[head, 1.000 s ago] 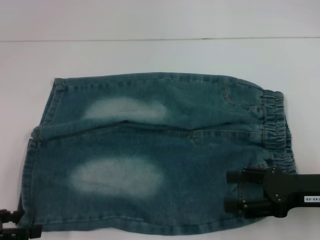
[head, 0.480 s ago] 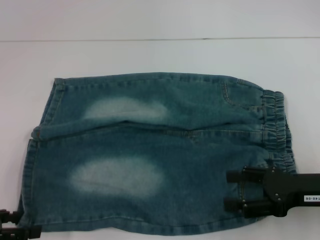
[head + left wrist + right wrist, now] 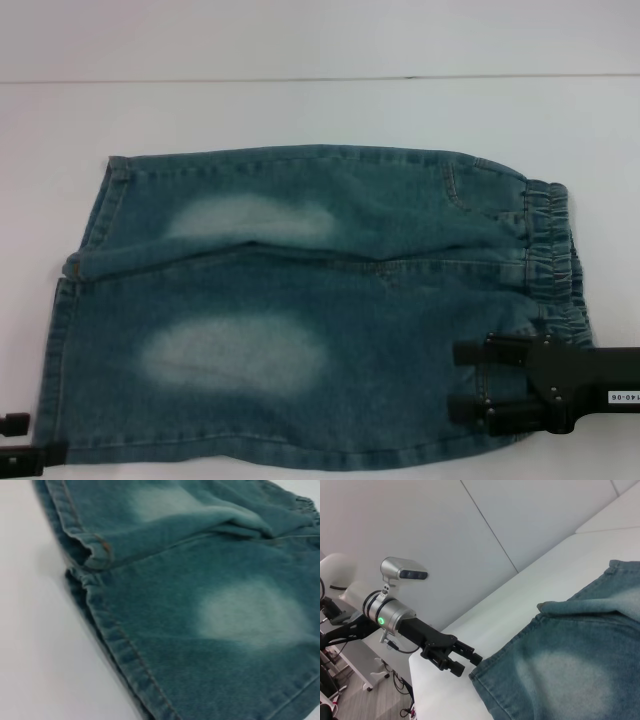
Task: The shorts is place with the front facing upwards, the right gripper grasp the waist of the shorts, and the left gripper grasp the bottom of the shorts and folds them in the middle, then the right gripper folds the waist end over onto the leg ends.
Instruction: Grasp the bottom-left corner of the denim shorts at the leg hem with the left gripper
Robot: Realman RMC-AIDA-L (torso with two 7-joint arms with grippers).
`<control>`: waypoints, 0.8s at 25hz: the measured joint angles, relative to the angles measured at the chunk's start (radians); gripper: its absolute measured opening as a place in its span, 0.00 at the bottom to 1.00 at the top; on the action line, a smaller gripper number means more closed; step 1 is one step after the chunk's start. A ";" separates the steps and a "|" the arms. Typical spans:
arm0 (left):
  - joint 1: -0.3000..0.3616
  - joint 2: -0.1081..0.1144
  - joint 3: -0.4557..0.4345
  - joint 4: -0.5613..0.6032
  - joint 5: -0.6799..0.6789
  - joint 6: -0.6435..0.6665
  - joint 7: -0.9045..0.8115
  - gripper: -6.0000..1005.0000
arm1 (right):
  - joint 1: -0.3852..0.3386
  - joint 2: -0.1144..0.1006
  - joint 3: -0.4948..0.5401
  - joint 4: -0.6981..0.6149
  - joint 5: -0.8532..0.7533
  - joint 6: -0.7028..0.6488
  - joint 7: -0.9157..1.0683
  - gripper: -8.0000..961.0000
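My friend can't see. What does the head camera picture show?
Blue denim shorts lie flat on a white table, waistband to the right. The right gripper sits over the waist, jaws open, and the left gripper waits at the leg hem corner.

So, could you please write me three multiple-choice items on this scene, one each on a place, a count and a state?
1. Where is the right tool?
A. over the waist end of the shorts
B. by the leg hems
C. off the table

2. How many pale faded patches does the denim show?
A. one
B. two
C. four

3. How do the shorts lie?
A. folded in half
B. rolled up
C. spread flat, unfolded

Answers:
1 A, its fingers sit over the denim beside the elastic waistband.
2 B, one patch on each leg.
3 C, both legs lie side by side; the left tool waits at the hem corner.
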 joint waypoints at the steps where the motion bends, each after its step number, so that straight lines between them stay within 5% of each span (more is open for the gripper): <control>1: 0.001 -0.002 0.001 0.004 0.000 -0.003 0.000 0.87 | 0.000 0.000 0.000 0.000 0.000 0.000 0.000 0.96; 20: -0.011 -0.005 0.005 0.014 0.004 0.069 -0.006 0.87 | 0.000 -0.003 0.000 0.002 0.000 0.000 0.000 0.94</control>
